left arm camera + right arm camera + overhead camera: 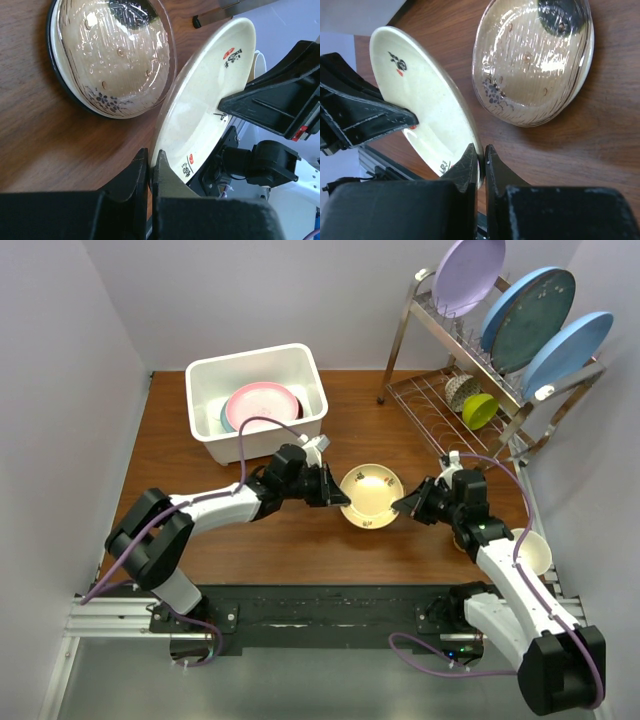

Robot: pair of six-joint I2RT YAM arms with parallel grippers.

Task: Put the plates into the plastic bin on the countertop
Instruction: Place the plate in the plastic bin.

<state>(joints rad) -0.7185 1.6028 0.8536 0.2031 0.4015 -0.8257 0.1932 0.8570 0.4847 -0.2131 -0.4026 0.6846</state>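
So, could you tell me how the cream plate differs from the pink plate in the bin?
The cream plate is pinched at opposite rims by the left hand and right hand; the pink plate lies loose in the plastic bin. The cream plate carries small dark and red motifs; the pink plate looks plain. Both are round.

A plate [372, 492] between left fingers [335, 496] and right fingers [408, 505], above a dish [112, 55] on the worktop [165, 455]; bin [250, 357] behind the left fingers, rack [425, 410] behind the right.
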